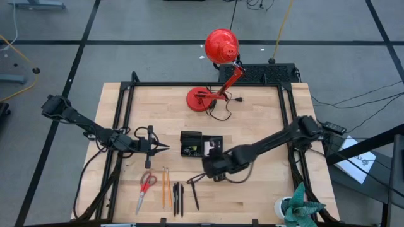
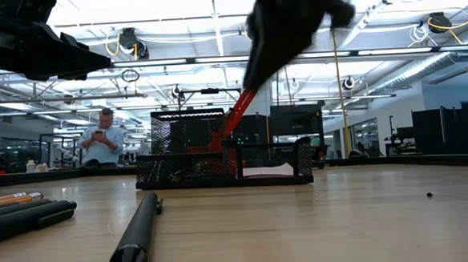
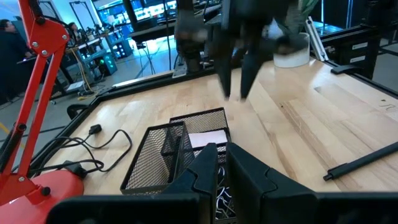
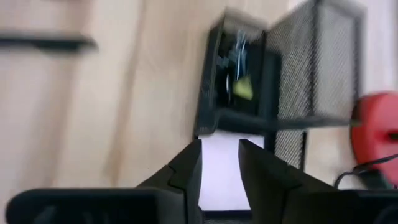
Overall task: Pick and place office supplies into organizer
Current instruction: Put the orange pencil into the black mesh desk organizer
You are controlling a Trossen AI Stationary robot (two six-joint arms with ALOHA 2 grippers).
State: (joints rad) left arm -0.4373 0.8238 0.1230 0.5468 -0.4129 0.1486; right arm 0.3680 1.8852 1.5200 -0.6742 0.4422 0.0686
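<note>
The black mesh organizer stands mid-table. A pale sticky-note pad lies in its low section. A yellow-green piece and clips lie in a side compartment. My right gripper hangs open above the pad, slanting down, with nothing between its fingers. My left gripper waits shut just left of the organizer, pointing at it. Near the front edge lie red-handled scissors, two orange pencils and black pens, one pen apart to the right.
A red desk lamp stands on its base at the far edge, its cord trailing toward the organizer. A white cup with a green plant sits at the near right corner. A person stands far behind the table.
</note>
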